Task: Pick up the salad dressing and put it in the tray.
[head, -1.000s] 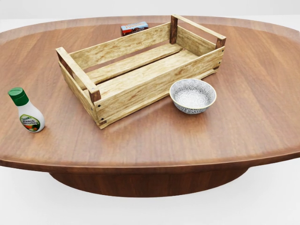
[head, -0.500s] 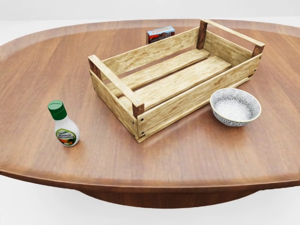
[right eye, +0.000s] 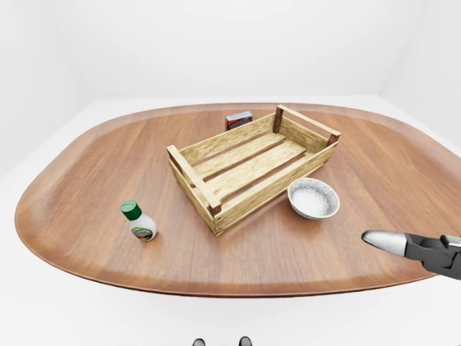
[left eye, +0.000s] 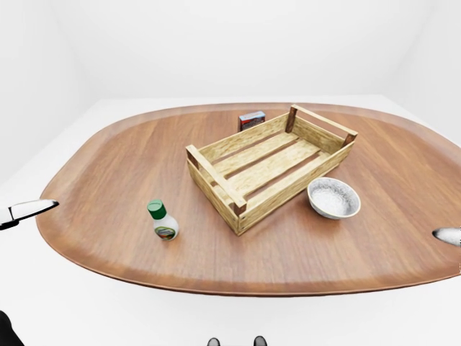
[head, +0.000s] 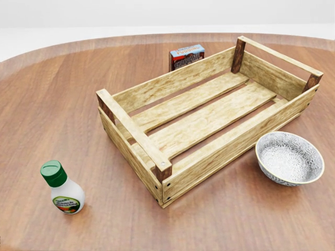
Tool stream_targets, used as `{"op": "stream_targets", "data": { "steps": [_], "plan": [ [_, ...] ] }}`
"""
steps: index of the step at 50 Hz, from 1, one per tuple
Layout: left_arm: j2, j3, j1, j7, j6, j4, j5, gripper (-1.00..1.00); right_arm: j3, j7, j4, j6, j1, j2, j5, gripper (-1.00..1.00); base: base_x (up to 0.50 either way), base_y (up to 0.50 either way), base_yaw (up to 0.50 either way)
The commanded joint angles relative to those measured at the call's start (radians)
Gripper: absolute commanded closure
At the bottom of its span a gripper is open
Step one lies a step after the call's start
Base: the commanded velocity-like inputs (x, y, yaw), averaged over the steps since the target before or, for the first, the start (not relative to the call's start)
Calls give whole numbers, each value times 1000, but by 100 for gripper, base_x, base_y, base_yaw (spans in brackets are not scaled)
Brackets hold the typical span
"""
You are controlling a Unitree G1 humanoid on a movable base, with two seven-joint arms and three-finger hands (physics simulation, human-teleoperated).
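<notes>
The salad dressing (head: pixel 63 189) is a small white bottle with a green cap. It stands upright on the brown oval table at the lower left of the head view. The tray (head: pixel 133 128) is an empty wooden slat crate in the middle of the table, to the right of the bottle. My left hand (left eye: pixel 30 210) shows only as a silver fingertip at the left edge of the left-eye view, off the table and far from the bottle. My right hand (right eye: pixel 403 246) reaches in at the lower right of the right-eye view, near the table's edge, holding nothing.
A patterned white bowl (head: pixel 289 158) sits just right of the crate's near corner. A small red and blue box (head: pixel 186 56) stands beyond the crate's far side. The table's rim (left eye: pixel 216 285) runs along the bottom of the eye views.
The whole head view has shifted and grown: the camera has moved closer and to the left. The bottle, crate, bowl and box keep their places on the table.
</notes>
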Motion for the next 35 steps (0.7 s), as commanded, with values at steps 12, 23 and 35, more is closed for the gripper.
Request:
{"op": "stream_targets", "data": {
  "steps": [12, 23, 35],
  "plan": [
    [-8, -8, 3, -7, 0, -4, 9, -100, 79, 71, 24, 0, 17, 33, -188, -100, 48, 29, 0],
    [-6, -6, 2, -10, 0, 0, 8, -100, 67, 75, 32, 0, 13, 39, -186, -100, 47, 36, 0],
    [-10, -14, 2, -10, 0, 0, 13, -100, -31, -11, 5, 0, 10, 13, 87, -100, 50, 5, 0]
  ]
}}
